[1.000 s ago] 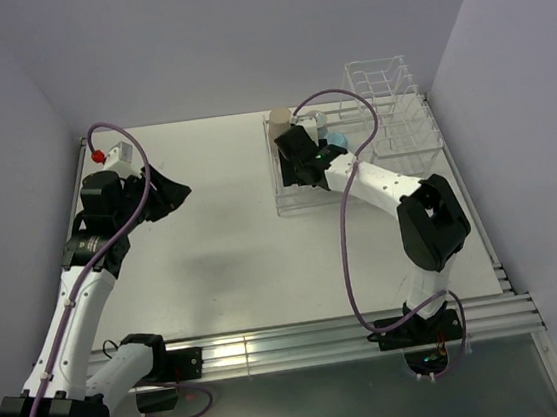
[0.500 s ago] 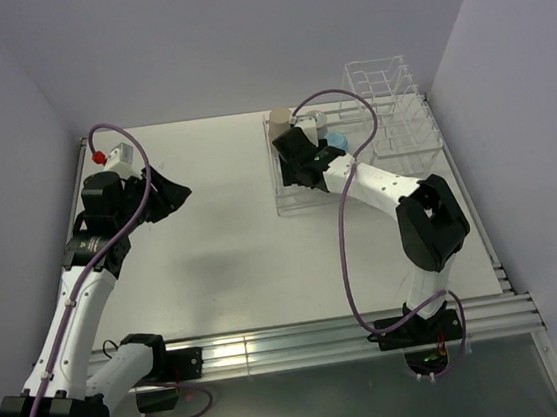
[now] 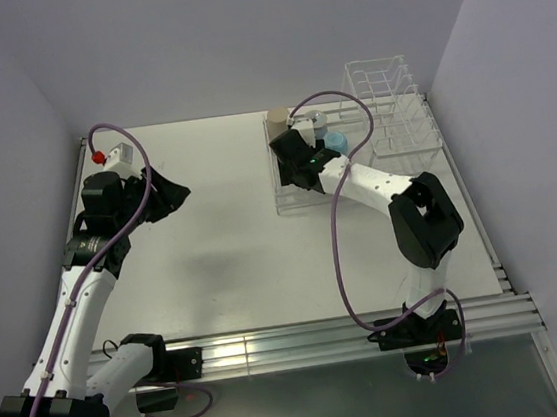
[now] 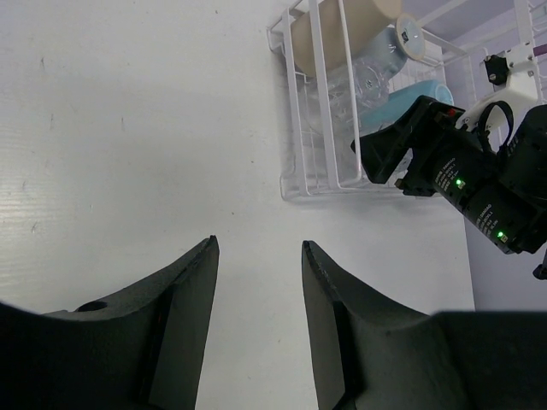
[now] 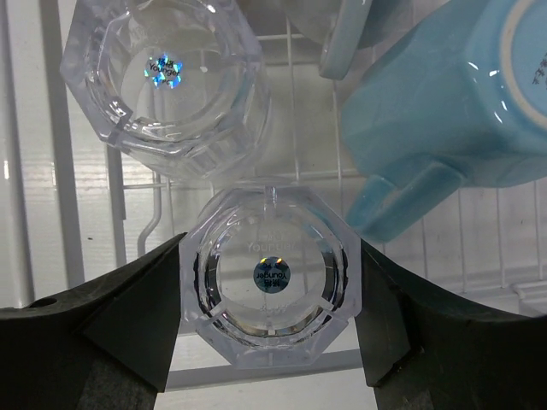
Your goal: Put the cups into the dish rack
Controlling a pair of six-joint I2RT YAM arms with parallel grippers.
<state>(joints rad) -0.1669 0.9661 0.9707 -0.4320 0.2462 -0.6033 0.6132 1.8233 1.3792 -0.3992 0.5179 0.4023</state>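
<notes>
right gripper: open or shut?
Shut on the tumbler: the right gripper has fingers pressed against both its sides.

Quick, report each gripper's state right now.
Left gripper: open, holding nothing.
Right gripper: shut on a clear tumbler at the dish rack.

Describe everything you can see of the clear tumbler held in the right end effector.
The clear faceted tumbler looks like glass or hard plastic, many-sided, with a thick base bearing a small holographic sticker. Its base faces the wrist camera, so it seems inverted. The right end effector clamps it from both sides, over the white wire dish rack. A second clear tumbler sits just beyond it and the light blue handled mug lies close beside it; contact with either is unclear.
</notes>
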